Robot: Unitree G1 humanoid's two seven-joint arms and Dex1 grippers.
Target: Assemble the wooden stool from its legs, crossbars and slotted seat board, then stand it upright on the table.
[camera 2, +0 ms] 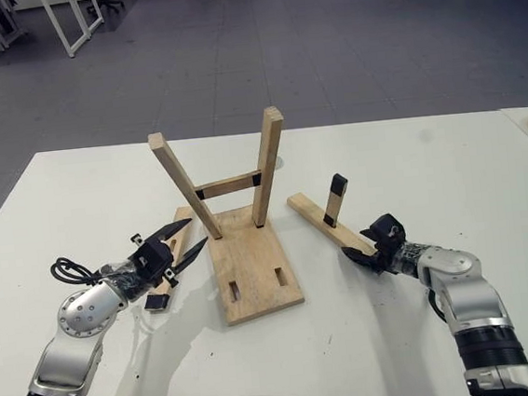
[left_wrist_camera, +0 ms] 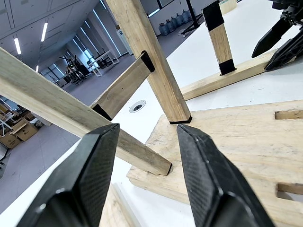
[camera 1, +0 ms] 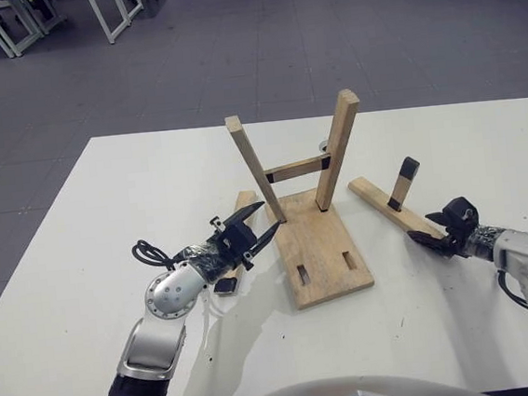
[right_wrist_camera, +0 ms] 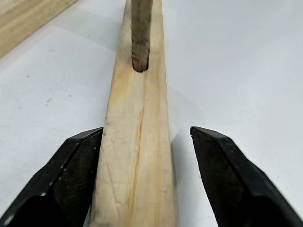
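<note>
Left gripper [camera 1: 268,215] is hanging released before the upright legs [camera 1: 337,149]. Right gripper [camera 1: 433,238], unclenched, is straddling the loose leg [camera 1: 376,196]; wrist view is showing its socket [right_wrist_camera: 139,65].

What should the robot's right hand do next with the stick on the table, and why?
Probably the right gripper should shut its jaws on the loose leg: they stand open on either side of its end, and the seat board has two empty slots waiting.

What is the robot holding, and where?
Nothing is held: left gripper open beside the seat board; right gripper open astride the near end of the loose leg.
</note>
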